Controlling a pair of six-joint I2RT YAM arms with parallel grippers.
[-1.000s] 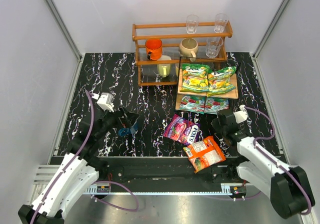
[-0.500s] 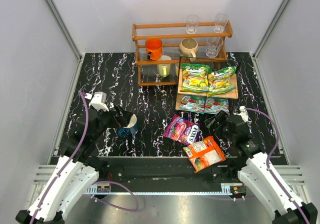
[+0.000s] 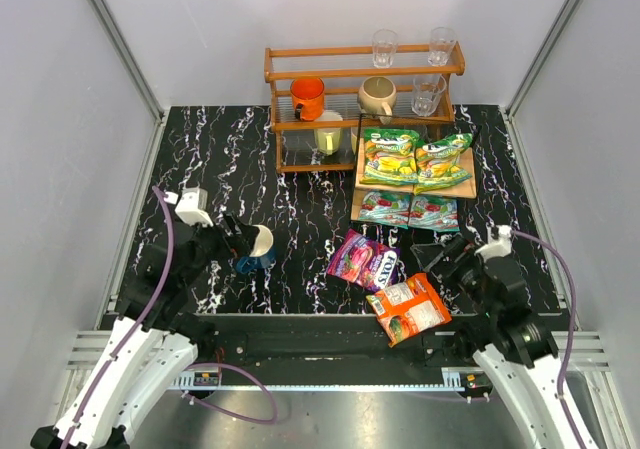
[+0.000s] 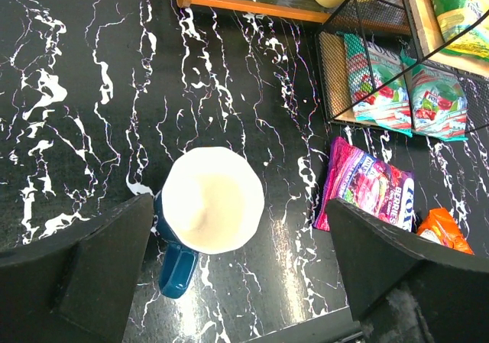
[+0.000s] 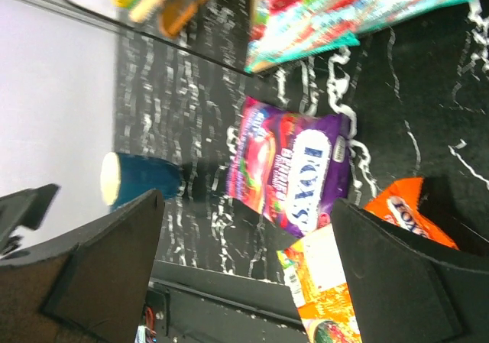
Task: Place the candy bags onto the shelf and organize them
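Two green-yellow candy bags [image 3: 390, 157] [image 3: 443, 161] lie on the upper board of the pale wood shelf [image 3: 466, 187]. Two teal bags [image 3: 385, 207] [image 3: 433, 211] lie side by side on its lower board. A purple bag [image 3: 364, 260] [image 5: 294, 167] and an orange bag [image 3: 410, 308] [image 5: 359, 274] lie on the black table in front of the shelf. My right gripper [image 3: 437, 252] [image 5: 244, 266] hangs open and empty just right of the purple bag, near the lower board. My left gripper [image 3: 243, 237] [image 4: 241, 274] is open and empty above a mug.
A blue mug with a cream inside [image 3: 256, 249] [image 4: 210, 213] stands upright at the left, handle toward me. An orange-brown railed rack [image 3: 282, 119] with cups and glasses stands at the back, touching the shelf. White walls close both sides.
My right gripper has opened and drawn back from the shelf's lower board toward the near edge. The left arm has pulled back a little, uncovering the mug's rim.
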